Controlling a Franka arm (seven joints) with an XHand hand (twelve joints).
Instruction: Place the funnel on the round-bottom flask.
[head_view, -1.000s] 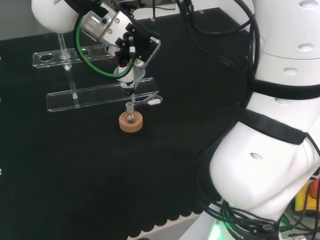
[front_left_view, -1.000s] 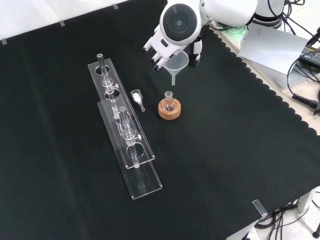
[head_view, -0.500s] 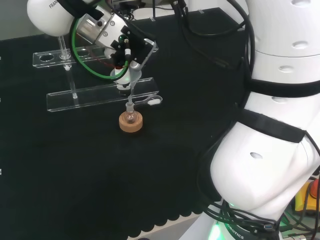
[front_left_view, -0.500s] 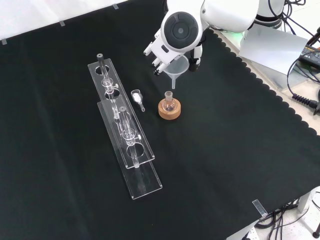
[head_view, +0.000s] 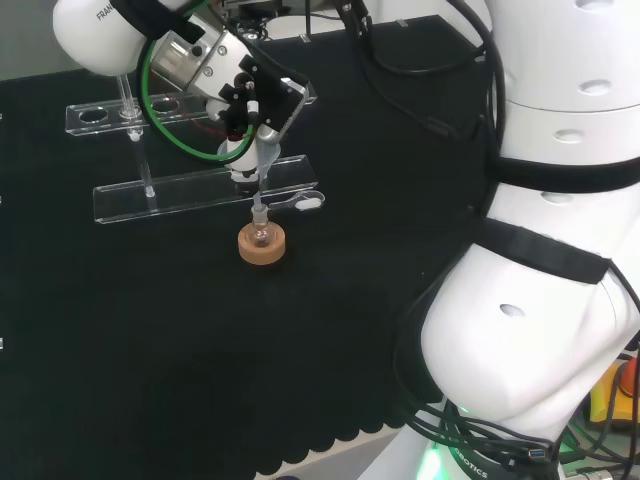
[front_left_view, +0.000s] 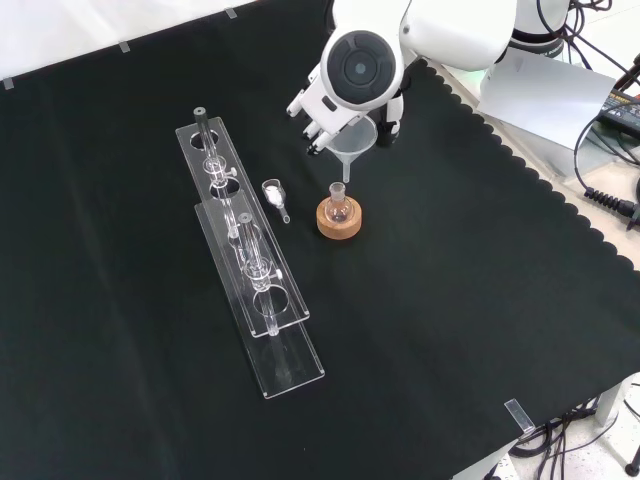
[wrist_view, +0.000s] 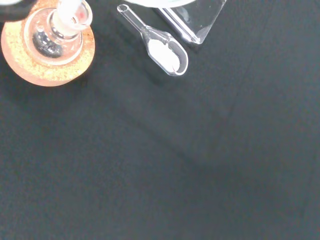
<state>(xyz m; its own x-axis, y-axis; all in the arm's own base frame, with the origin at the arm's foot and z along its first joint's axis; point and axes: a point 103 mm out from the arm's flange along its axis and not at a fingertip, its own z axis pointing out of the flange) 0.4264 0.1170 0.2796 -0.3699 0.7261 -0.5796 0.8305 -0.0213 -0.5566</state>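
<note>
The hand (front_left_view: 322, 105) holds the funnel (front_left_view: 356, 138) by its wide top, with the fingers curled around the rim. In the front view the funnel hangs just above the round-bottom flask (front_left_view: 338, 207), and its thin stem points down at the flask's narrow neck. The stem tip looks very close to the mouth of the neck, or just starting to go in, but it is too small to say which. The flask sits upright in a cork ring (front_left_view: 339, 220) on the black surface (front_left_view: 450, 300).

In the front view a small clear scoop (front_left_view: 274, 196) with white powder in it lies just to the left of the cork ring. Farther left stands a long clear rack (front_left_view: 262, 300) with thin glass tubes in it.

The funnel looks light, stiff and smooth, so it could slip. It may break if it is knocked or dropped. The wide rim is the best place to hold it, because that leaves the stem free to slide into the neck. The flask is small, round and also easy to break. Only the ring keeps it from rolling, so a push from the side could tip it. The funnel should go straight down, slowly, and only then be let go.
</note>
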